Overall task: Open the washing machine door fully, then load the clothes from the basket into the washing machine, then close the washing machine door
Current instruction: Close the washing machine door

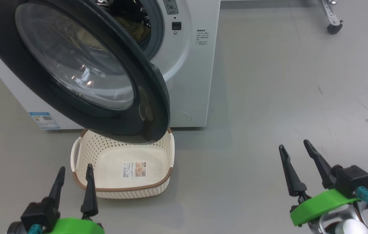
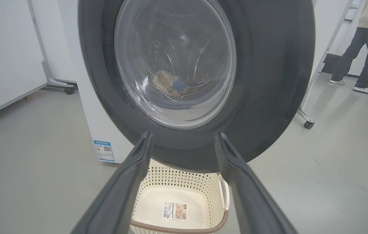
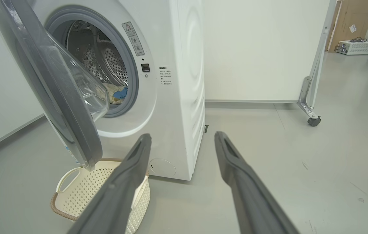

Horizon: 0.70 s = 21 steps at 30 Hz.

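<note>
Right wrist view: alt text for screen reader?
The washing machine door stands partly open, cream and blue clothes visible in the drum. A cream basket sits on the floor below it, behind the open right gripper.

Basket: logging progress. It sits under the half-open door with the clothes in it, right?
No. The basket sits under the half-open door but is empty; the right wrist view shows the clothes inside the drum.

The washing machine door (image 1: 73, 65) hangs half open over the bare cream basket (image 1: 122, 189); the clothes (image 3: 117, 92) lie in the drum of the white washing machine (image 1: 190, 65).
</note>
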{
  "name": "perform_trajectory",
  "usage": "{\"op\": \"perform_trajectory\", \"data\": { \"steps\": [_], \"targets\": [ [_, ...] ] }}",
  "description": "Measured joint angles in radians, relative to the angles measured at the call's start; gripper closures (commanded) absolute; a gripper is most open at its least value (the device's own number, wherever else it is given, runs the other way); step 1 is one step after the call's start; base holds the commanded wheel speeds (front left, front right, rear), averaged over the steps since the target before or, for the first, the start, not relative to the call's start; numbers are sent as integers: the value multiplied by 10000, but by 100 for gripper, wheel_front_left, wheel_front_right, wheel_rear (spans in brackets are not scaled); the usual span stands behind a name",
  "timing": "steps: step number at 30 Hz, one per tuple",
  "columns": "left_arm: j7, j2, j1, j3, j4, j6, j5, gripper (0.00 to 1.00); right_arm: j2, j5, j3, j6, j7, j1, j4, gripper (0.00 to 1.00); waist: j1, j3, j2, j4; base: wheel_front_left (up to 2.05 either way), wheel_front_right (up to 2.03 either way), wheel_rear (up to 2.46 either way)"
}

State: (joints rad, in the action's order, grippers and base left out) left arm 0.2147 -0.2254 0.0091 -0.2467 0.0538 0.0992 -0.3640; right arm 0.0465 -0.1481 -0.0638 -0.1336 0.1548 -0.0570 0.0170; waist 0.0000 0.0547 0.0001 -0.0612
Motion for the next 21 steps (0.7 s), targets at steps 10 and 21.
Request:
{"op": "perform_trajectory", "data": {
  "steps": [10,21],
  "targets": [
    [-10,-6,-1,-123,-31,73,0,0,-2,2,0,0,-71,-4,-4,0,0,14,0,33,0,0,0],
    [-10,-8,-6,-232,-25,73,0,0,-2,0,-4,0,-236,-13,-12,100,0,33,0,118,0,0,0]
  ]
}}
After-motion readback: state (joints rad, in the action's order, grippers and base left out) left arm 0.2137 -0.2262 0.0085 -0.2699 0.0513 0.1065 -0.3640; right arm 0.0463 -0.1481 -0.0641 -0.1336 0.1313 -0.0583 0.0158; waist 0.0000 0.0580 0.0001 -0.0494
